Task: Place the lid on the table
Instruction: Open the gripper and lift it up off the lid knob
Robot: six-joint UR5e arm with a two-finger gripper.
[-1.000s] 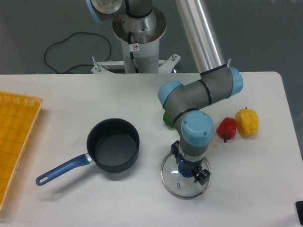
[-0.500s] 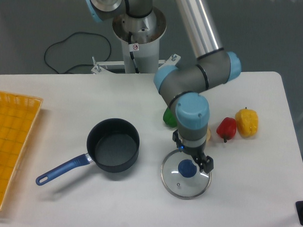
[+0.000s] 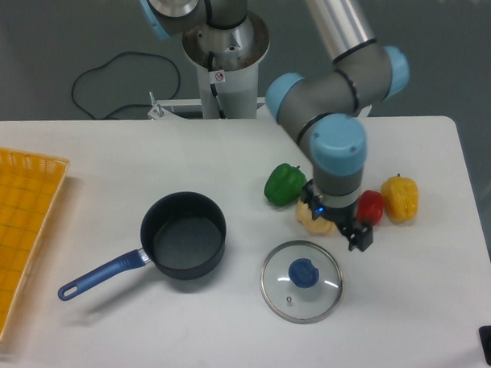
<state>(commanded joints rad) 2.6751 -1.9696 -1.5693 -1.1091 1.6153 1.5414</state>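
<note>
Lid [image 3: 301, 280] x1 flat on table [image 3: 419, 303], saucepan [image 3: 183, 234] x1, peppers x3.

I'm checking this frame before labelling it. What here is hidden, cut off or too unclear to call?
- Tool: the wrist above covers most of it; open or shut cannot be told.
- Pale yellow item: mostly behind the arm; its identity is unclear.
- Red pepper: partly covered by the arm.
- Yellow tray: cut off by the left edge.
- Dark object: cut off by the right edge; unidentifiable.
- Lid: fully visible, flat on the table.
</note>
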